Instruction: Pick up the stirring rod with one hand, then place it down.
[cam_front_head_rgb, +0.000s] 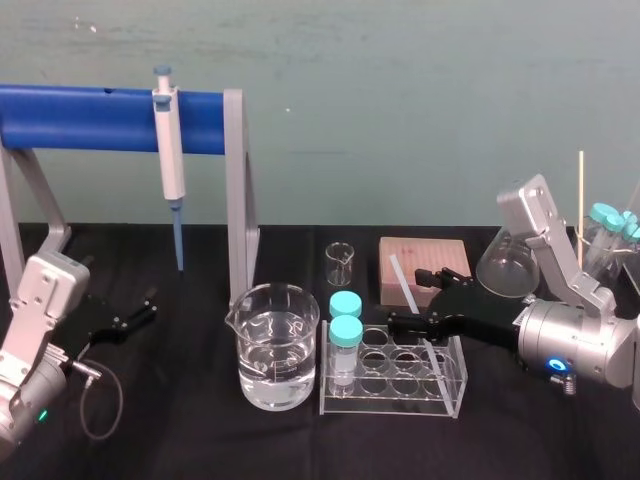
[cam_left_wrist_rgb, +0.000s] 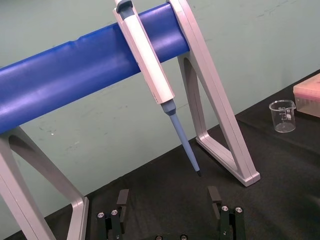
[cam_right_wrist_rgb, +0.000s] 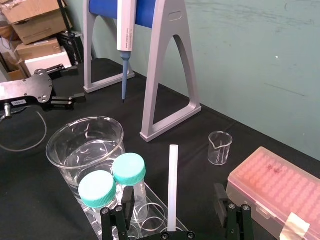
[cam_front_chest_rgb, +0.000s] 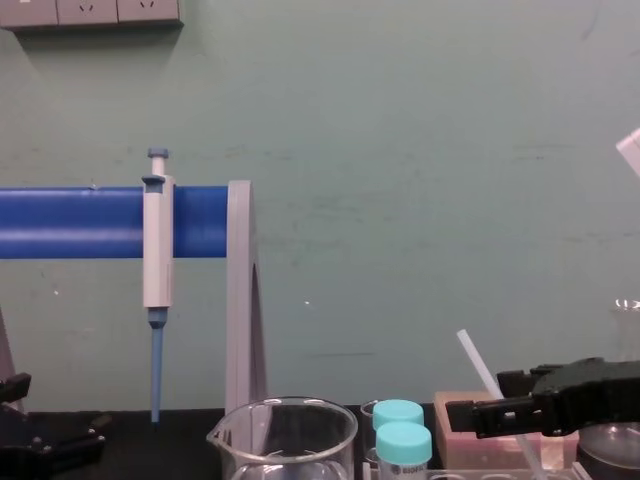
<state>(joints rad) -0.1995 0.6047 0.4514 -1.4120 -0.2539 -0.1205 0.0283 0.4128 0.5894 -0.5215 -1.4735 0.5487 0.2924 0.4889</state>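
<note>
The stirring rod is a thin translucent-white stick. It leans with its lower end in the clear test tube rack and its top tilted toward the pink box. My right gripper hangs over the rack, open, with one finger on either side of the rod and a gap on both sides. From the chest view the rod slants up and left past the right gripper. At the far left my left gripper rests low over the table, open and empty, fingers wide apart.
A large beaker of water stands left of the rack, beside two teal-capped tubes. Behind are a small beaker, a pink tip box and a flask. A pipette hangs on the blue stand.
</note>
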